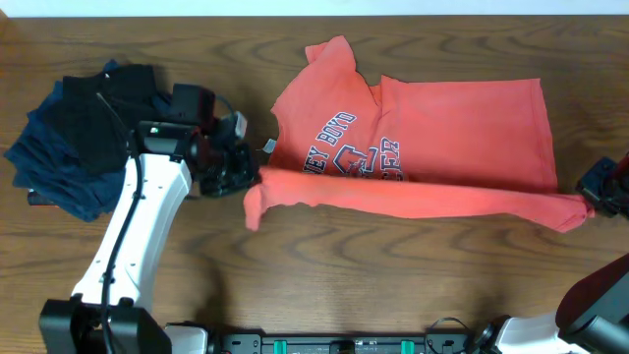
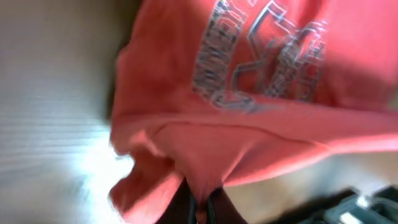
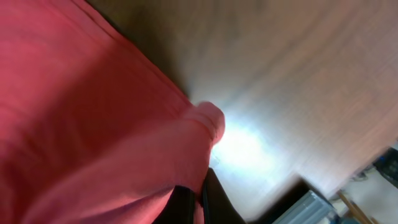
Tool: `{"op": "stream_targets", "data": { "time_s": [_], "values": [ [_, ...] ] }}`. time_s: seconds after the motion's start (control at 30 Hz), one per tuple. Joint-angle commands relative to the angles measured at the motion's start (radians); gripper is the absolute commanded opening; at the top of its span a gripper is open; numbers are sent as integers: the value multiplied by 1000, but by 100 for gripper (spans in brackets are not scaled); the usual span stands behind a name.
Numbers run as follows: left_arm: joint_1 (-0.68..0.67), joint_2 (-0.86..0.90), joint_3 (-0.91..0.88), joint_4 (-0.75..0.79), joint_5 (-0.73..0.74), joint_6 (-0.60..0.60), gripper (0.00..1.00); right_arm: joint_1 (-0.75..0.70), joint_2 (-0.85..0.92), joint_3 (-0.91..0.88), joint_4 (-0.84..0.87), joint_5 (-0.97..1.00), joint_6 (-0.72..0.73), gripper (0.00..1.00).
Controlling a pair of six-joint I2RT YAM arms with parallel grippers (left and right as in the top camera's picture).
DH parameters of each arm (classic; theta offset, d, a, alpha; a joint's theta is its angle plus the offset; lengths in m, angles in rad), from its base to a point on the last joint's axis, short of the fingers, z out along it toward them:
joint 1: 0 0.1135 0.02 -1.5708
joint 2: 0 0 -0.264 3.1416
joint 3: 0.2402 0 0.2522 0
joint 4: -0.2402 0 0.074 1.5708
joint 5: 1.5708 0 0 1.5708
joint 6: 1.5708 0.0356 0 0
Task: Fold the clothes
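- The red-orange T-shirt (image 1: 442, 118) lies spread on the wooden tabletop (image 1: 393, 285), a little right of the middle, with its chest side up.
- Its white-and-navy lettering (image 1: 349, 147) is turned sideways in the overhead view, and the lower part of the lettering is covered by cloth.
- The near edge of the T-shirt is turned over as a long band (image 1: 432, 197) that runs across almost the whole width of the garment.
- The left hand (image 1: 254, 180) is closed on the left end of this band. In the left wrist view the cloth is pinched between the dark fingers (image 2: 180, 205), and a loose corner hangs beside them.
- The right hand (image 1: 590, 202) is closed on the right end of the band, near the right border of the tabletop. In the right wrist view a rolled edge of red cloth sits between its dark fingers (image 3: 221, 205).
- One sleeve (image 1: 329, 54) points to the far side of the tabletop.
- A small white neck tag (image 1: 265, 146) shows at the left edge of the T-shirt, just beside the left hand.
- A pile of navy and black garments (image 1: 69, 147) lies at the far left, apart from the T-shirt, behind the white left arm (image 1: 138, 226).
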Motion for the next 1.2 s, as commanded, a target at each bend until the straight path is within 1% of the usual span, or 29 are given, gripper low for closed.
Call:
{"op": "stream_targets", "data": {
  "time_s": [0.0, 0.23, 0.43, 0.53, 0.57, 0.63, 0.67, 0.73, 0.77, 0.8, 0.87, 0.9, 0.93, 1.0, 1.07, 1.17],
  "values": [
    [-18, 53, 11, 74, 71, -60, 6, -1, 44, 5, 43, -23, -17, 1],
    [-58, 171, 11, 235, 63, -79, 6, 41, 138, 5, 132, -26, -17, 1],
    [-58, 262, 11, 380, 35, -79, 6, 74, 203, 5, 206, -25, -16, 3],
    [-56, 276, 11, 462, 11, -79, 7, 74, 204, 6, 274, -25, -16, 9],
    [-54, 276, 11, 486, 6, -79, 15, 72, 199, 8, 290, -25, -16, 12],
    [-45, 267, 15, 513, 6, -79, 54, 67, 184, 11, 312, -26, -16, 20],
    [-38, 259, 21, 509, 8, -80, 73, 66, 175, 13, 313, -25, -16, 26],
    [-25, 236, 23, 478, 7, -79, 90, 63, 152, 17, 299, -25, -17, 53],
    [-15, 220, 23, 443, 7, -79, 93, 61, 140, 17, 286, -24, -18, 61],
    [-6, 207, 23, 402, 6, -78, 93, 60, 130, 17, 264, -25, -20, 64],
    [11, 183, 23, 291, 1, -63, 93, 60, 119, 17, 203, -25, -29, 62],
    [15, 178, 23, 235, -15, -60, 93, 60, 119, 16, 171, -26, -28, 59],
    [15, 178, 22, 174, -50, -60, 93, 60, 121, 9, 143, -25, -28, 56],
    [11, 182, 3, 107, -125, -60, 93, 64, 123, -19, 120, -30, -26, 53],
    [1, 186, -33, 105, -173, -59, 93, 67, 123, -68, 139, -35, -23, 52],
    [-14, 200, -91, 132, -178, -49, 91, 69, 123, -155, 206, -48, -24, 52]
  ]
}}
